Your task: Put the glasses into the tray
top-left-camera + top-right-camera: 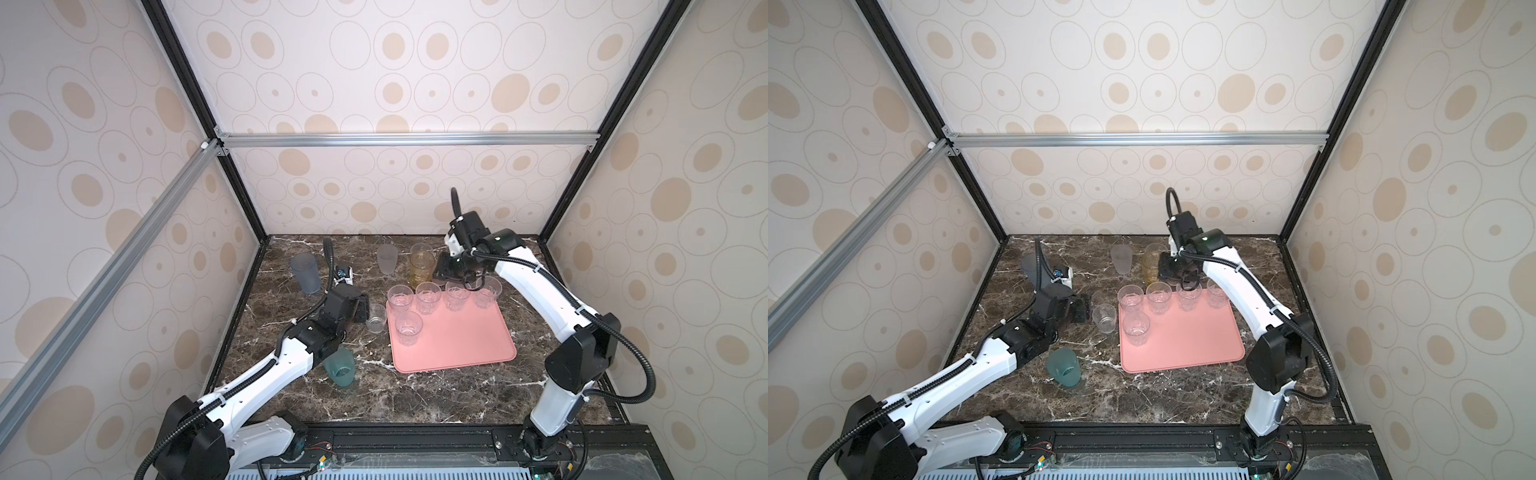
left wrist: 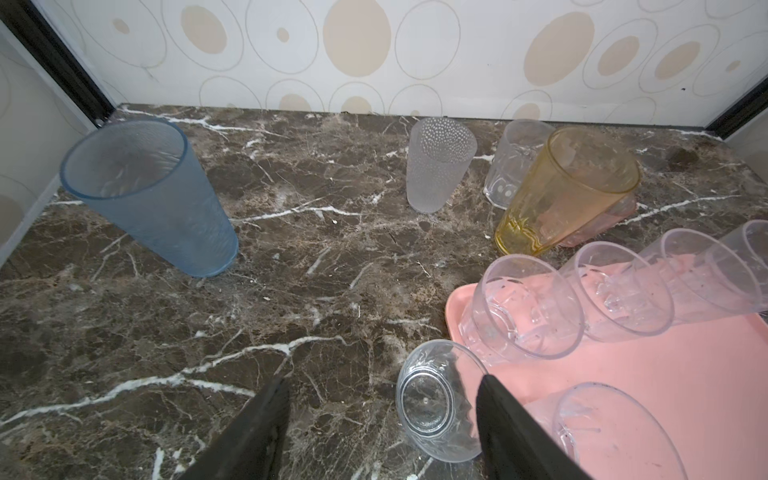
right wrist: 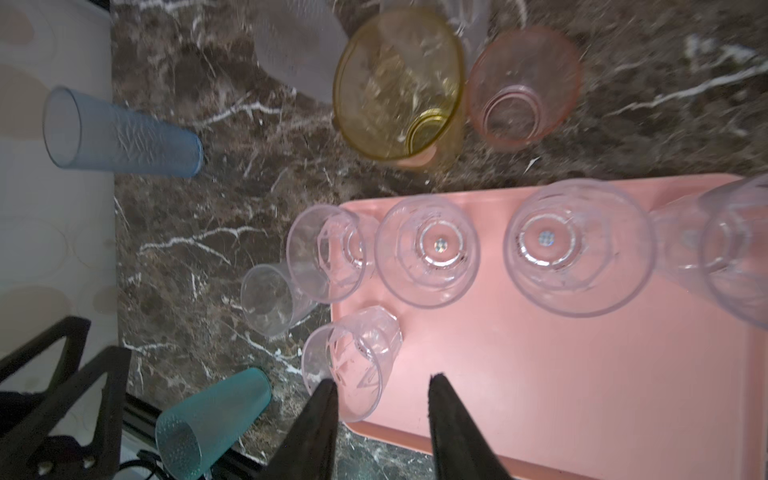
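Observation:
The salmon-pink tray (image 1: 457, 345) lies right of centre and holds several short clear glasses (image 1: 428, 296), most in a row along its far edge and one (image 1: 408, 328) nearer. Another clear glass (image 2: 436, 403) stands on the marble just left of the tray, below and ahead of my open left gripper (image 1: 365, 311). My right gripper (image 3: 382, 386) hovers open and empty above the tray's far row. Blue-grey (image 1: 305, 272), frosted (image 1: 387, 258), amber (image 1: 422, 262) and teal (image 1: 340, 368) glasses stand off the tray. A pink glass (image 3: 525, 87) sits beside the amber one.
Patterned walls with black frame posts close in the marble table (image 1: 415, 395) on three sides. A taller clear glass (image 2: 515, 166) stands behind the amber one near the back wall. The teal glass is right under my left forearm.

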`<action>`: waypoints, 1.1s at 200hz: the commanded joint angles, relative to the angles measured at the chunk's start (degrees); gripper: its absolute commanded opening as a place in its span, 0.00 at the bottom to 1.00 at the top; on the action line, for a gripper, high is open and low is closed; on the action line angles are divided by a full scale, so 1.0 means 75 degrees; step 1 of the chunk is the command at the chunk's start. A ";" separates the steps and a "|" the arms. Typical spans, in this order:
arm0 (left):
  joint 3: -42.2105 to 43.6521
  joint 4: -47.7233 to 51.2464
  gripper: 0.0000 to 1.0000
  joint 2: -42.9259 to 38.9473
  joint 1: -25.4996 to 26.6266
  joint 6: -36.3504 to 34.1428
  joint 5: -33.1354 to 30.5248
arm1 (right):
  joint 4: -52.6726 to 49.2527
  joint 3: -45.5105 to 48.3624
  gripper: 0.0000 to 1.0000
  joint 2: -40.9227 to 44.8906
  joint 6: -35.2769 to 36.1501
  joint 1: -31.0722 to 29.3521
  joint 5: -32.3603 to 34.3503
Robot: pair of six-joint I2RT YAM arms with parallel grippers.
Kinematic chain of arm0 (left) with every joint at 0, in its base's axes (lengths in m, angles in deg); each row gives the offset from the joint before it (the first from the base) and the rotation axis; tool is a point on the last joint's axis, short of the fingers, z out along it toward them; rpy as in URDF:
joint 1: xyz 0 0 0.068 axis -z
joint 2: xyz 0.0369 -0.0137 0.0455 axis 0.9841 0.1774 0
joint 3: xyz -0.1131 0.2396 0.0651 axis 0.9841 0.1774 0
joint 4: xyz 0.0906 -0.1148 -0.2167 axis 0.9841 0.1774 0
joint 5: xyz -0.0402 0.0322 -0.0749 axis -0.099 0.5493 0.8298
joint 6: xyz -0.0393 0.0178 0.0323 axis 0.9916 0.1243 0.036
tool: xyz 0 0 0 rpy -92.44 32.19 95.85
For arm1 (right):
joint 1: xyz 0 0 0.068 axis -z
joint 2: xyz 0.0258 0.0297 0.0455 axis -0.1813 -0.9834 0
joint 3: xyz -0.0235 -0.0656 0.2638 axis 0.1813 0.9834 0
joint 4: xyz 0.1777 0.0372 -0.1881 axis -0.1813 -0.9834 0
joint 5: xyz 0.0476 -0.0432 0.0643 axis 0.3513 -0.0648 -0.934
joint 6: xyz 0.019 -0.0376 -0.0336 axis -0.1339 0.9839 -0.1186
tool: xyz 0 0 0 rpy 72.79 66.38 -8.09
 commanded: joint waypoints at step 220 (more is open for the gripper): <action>0.0343 -0.1410 0.75 0.0473 0.0923 -0.0338 0.0236 | -0.0662 -0.3998 0.37 -0.4329 0.0293 0.0783 -0.0019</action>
